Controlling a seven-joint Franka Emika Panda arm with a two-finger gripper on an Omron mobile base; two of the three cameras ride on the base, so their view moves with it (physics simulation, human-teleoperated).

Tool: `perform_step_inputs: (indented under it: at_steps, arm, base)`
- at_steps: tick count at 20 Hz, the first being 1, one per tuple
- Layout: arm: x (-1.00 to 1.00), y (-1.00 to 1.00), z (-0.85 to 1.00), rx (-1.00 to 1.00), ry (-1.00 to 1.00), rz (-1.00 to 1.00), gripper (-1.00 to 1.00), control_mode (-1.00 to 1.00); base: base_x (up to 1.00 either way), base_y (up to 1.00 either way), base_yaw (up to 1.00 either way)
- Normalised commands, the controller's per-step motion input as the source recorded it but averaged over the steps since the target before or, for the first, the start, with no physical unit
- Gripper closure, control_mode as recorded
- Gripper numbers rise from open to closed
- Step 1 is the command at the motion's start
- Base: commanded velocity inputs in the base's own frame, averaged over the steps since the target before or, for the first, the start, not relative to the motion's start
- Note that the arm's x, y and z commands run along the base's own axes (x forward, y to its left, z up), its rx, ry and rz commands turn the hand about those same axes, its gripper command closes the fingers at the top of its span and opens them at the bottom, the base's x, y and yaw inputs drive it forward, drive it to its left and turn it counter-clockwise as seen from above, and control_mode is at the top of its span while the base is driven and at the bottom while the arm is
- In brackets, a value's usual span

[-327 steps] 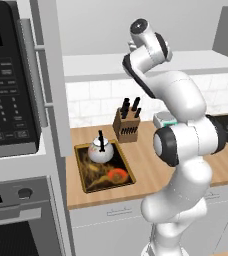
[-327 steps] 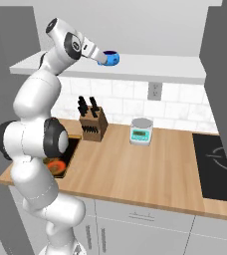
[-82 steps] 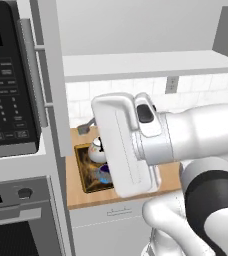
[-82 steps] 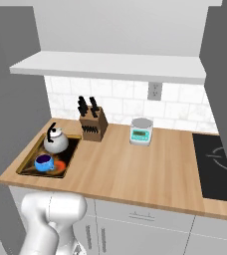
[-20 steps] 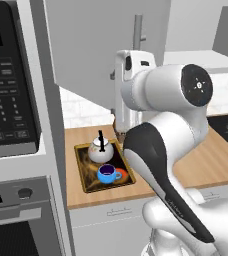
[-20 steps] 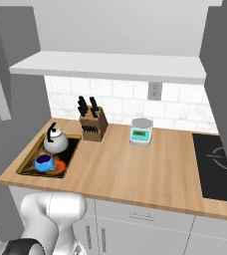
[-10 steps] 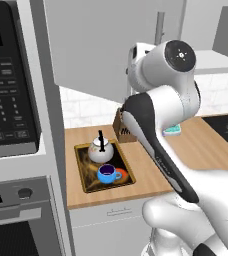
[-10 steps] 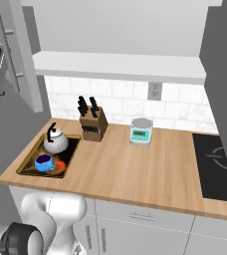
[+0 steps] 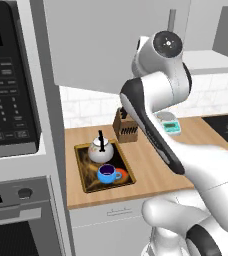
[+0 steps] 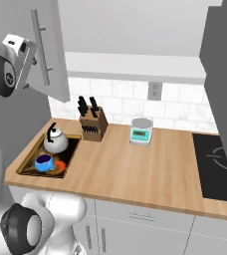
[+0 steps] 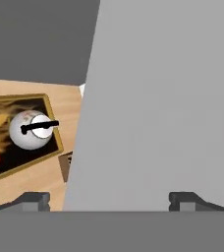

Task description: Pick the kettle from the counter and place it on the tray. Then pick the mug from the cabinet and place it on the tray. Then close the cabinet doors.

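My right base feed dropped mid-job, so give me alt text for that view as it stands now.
A grey cabinet door with a silver bar handle stands partly swung near the white arm at upper left. Below on the wooden counter, the white kettle and blue mug sit on the dark tray, with a knife block and a small kitchen scale further right.

White square tiles cover the back wall (image 10: 115,102) behind the worktop, with a pale socket plate (image 10: 155,90) set into them. At the left stands a tall grey unit holding a black microwave (image 9: 8,90) above an oven (image 9: 16,220). A black hob (image 10: 217,167) lies at the right end. A wooden knife block (image 10: 93,124) and a small kitchen scale (image 10: 141,131) stand near the tiles
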Motion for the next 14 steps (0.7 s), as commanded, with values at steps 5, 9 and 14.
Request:
perform_step_inputs:
  at_steps: [5, 9, 14]
  arm:
    - [1.0, -0.43, -0.26, 0.0, 0.01, -0.02, -1.0, -1.0]
    - [1.0, -0.3, -0.32, 0.0, 0.04, 0.02, -1.0, -1.0]
    - [1.0, -0.17, -0.32, 0.01, 0.08, 0.13, -1.0, -1.0]
  base:
    - [0.0, 0.0, 0.0]
    - [0.0, 0.0, 0.0]
    - [0.0, 0.0, 0.0]
